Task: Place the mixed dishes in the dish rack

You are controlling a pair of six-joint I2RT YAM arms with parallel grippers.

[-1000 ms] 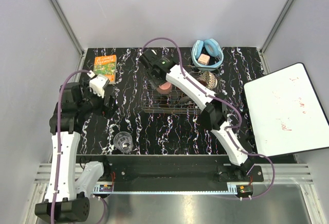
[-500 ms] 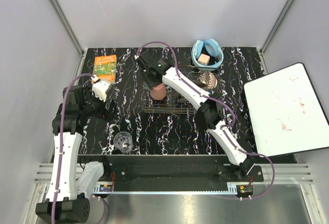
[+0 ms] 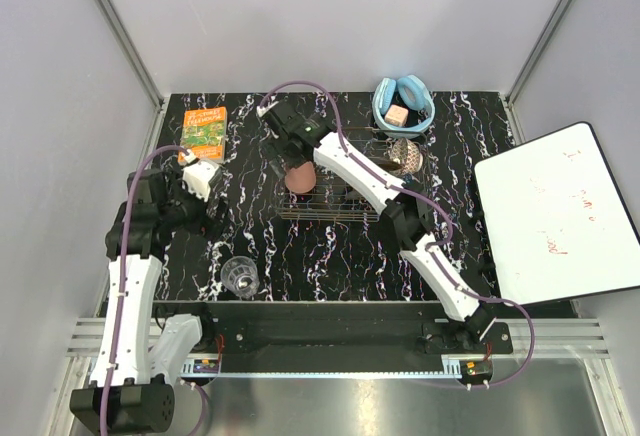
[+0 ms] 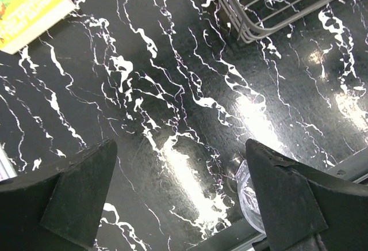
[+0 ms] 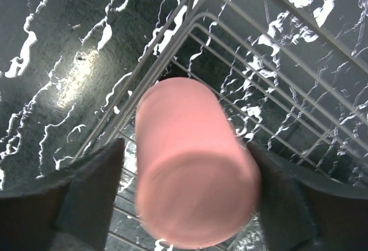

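Observation:
The salmon-pink cup [image 5: 192, 176] lies tilted between my right gripper's [image 5: 187, 202] spread fingers, base toward the camera and blurred, over the left end of the wire dish rack [image 5: 270, 78]. From above, the cup [image 3: 298, 177] leans at the rack's [image 3: 335, 204] left edge, just below the right gripper [image 3: 292, 151]. A slim gap shows beside the left finger. My left gripper [image 4: 181, 205] is open and empty above the table. The clear glass tumbler [image 4: 250, 196] stands by its right finger, and also shows from above [image 3: 240, 276]. A speckled bowl [image 3: 405, 156] sits at the rack's right end.
The orange-green book [image 3: 204, 126] lies at the far left, also in the left wrist view [image 4: 23, 3]. Light-blue headphones [image 3: 403, 101] around a pink block sit behind the rack. A whiteboard [image 3: 560, 216] lies off the table's right edge.
My right gripper has carried the pink cup leftward to the rack's left end, where the cup now tilts over. My left arm has shifted slightly toward the near right.

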